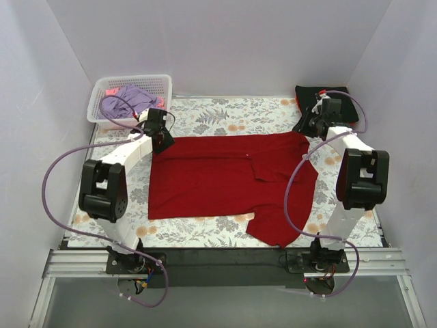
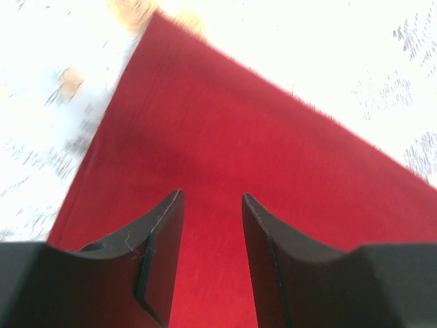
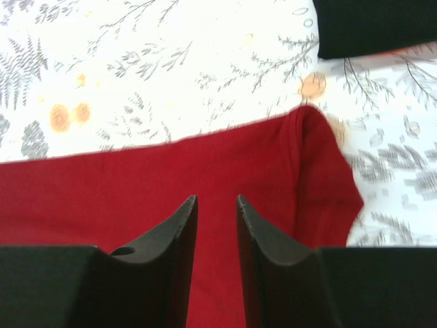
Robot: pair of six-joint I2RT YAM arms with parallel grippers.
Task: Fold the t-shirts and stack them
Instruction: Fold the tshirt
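A deep-red t-shirt [image 1: 218,178] lies spread flat on the floral cloth, with one sleeve folded in near its middle and a flap hanging toward the near right. My left gripper [image 1: 162,142] hovers over the shirt's far-left corner. In the left wrist view its fingers [image 2: 212,197] stand open above red cloth [image 2: 225,137], with nothing between them. My right gripper [image 1: 308,128] is over the far-right corner by the sleeve [image 3: 321,184]. Its jaws [image 3: 217,198] are narrowly open over the red fabric [image 3: 136,184]. A folded black t-shirt [image 1: 331,96] lies at the back right.
A white lattice basket [image 1: 133,80] at the back left holds a lavender t-shirt [image 1: 126,102] and a pink one [image 1: 113,91]. The black shirt's edge [image 3: 375,24] sits just beyond the right gripper. White walls close in the table on three sides.
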